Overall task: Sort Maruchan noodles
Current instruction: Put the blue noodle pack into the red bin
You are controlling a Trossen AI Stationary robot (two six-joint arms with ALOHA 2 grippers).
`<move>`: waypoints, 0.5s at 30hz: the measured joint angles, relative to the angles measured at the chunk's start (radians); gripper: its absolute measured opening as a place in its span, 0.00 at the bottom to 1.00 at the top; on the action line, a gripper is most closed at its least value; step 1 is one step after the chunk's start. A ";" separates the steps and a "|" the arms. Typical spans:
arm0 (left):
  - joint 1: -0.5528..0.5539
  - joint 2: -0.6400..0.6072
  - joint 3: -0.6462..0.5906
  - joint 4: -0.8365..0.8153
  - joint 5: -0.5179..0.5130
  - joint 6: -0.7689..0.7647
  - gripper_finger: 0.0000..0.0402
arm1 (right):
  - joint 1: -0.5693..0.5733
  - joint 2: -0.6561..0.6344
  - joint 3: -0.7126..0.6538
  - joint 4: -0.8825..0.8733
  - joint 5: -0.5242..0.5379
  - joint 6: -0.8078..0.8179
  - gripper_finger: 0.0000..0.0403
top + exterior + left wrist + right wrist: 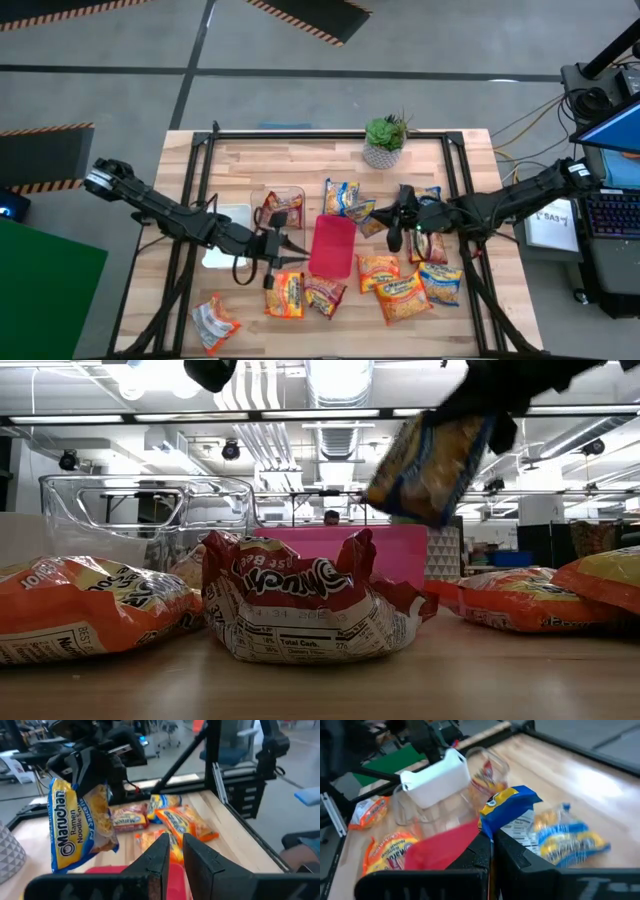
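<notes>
Right claw (491, 840) pinches crinkly blue-yellow plastic packet (507, 810) above flat red tray (440, 847).

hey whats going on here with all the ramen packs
A two-armed robot is sorting Maruchan packets on a wooden table. The right gripper is shut on a blue-and-yellow packet, lifted above the table beside the red tray. The left gripper sits near the clear tray, holding nothing. Other packets lie loose on the table.

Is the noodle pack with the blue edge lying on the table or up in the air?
Up in the air. The right gripper is shut on the blue-edged noodle pack, and the low view shows it hanging above the pink tray.
</notes>
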 joint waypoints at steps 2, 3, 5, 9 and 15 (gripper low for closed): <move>0.000 -0.006 -0.014 0.034 -0.003 -0.001 0.09 | -0.002 0.026 0.046 -0.007 -0.007 -0.046 0.02; -0.001 -0.009 -0.020 0.055 -0.003 -0.001 0.09 | -0.002 0.042 0.067 -0.014 -0.008 -0.070 0.02; -0.001 -0.021 -0.029 0.069 -0.002 -0.001 0.09 | -0.002 0.082 0.115 -0.028 -0.017 -0.125 0.02; -0.001 -0.040 -0.029 0.071 -0.003 0.015 0.09 | -0.010 0.180 0.201 -0.035 -0.034 -0.230 0.02; -0.001 -0.103 -0.021 0.068 -0.020 0.049 0.09 | -0.042 0.346 0.359 -0.166 -0.033 -0.402 0.02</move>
